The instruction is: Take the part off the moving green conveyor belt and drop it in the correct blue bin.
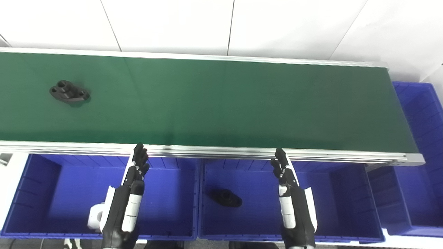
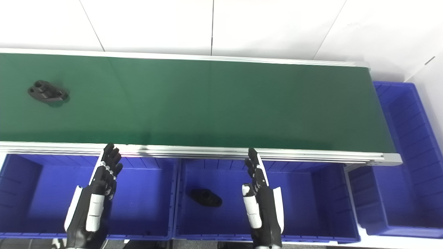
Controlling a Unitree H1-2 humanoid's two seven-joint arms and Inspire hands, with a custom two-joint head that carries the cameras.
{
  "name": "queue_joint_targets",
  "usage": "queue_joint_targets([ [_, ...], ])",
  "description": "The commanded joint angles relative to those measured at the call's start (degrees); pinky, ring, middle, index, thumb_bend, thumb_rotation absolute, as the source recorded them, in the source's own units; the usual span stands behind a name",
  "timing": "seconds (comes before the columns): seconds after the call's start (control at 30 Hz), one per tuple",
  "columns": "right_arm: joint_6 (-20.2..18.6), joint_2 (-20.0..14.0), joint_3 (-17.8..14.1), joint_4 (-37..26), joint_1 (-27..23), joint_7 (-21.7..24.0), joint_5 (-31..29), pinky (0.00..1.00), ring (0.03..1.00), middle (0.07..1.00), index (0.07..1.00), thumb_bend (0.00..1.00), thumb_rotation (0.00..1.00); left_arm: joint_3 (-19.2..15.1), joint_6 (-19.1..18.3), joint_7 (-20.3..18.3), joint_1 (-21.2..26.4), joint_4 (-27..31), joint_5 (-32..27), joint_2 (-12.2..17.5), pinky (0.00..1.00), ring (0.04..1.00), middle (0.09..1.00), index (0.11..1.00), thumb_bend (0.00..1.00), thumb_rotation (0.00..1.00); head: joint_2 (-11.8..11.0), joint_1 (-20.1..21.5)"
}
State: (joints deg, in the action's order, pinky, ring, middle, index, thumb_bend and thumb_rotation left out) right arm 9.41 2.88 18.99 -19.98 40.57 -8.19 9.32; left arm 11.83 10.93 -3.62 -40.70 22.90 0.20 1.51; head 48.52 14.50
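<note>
the black part (image 1: 69,93) lies flat on the green belt (image 1: 221,103), far ahead of the left hand (image 1: 129,204) and off to that hand's left, well apart from both hands. nothing touches it. the belt's near metal rail (image 1: 214,151) runs just beyond the fingertips of both hands.

the left hand hangs over the blue bin (image 1: 72,193) in front of the rail, fingers straight, close together and pointing at the belt, holding nothing. the right hand (image 1: 293,204) is posed the same way over the neighbouring bin (image 1: 346,193), fingers stretched out and empty. a second black part (image 1: 226,198) lies on the floor of that bin, to the left of the right hand and between the two hands.

a third bin (image 2: 405,138) stands past the belt's end, well to the right of the right hand.

the left eye view shows a white block (image 1: 96,216) beside the left wrist, which the right eye view does not show clearly; the right eye view shows more of the third bin's far wall and cuts the first bin's left end.
</note>
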Motion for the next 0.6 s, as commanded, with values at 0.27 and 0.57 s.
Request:
queue_joint_targets([
  [0.27, 5.97, 0.73, -0.07, 2.87, 0.44, 0.55, -2.39, 0.96, 0.966, 0.979, 0.969, 0.76, 0.97, 1.09, 4.98, 0.65, -0.78, -2.79, 2.44, -1.13, 1.00, 1.000, 1.000, 1.000, 0.64, 0.95, -5.76, -6.25],
  [0.57, 11.05, -1.67, -3.33, 8.50, -1.50, 2.16, -5.05, 1.00, 0.981, 1.000, 0.986, 0.76, 1.00, 2.59, 9.85, 2.74, 0.29, -9.25, 7.13, -3.90, 1.00, 1.000, 1.000, 1.000, 0.73, 0.97, -11.77, -13.16],
])
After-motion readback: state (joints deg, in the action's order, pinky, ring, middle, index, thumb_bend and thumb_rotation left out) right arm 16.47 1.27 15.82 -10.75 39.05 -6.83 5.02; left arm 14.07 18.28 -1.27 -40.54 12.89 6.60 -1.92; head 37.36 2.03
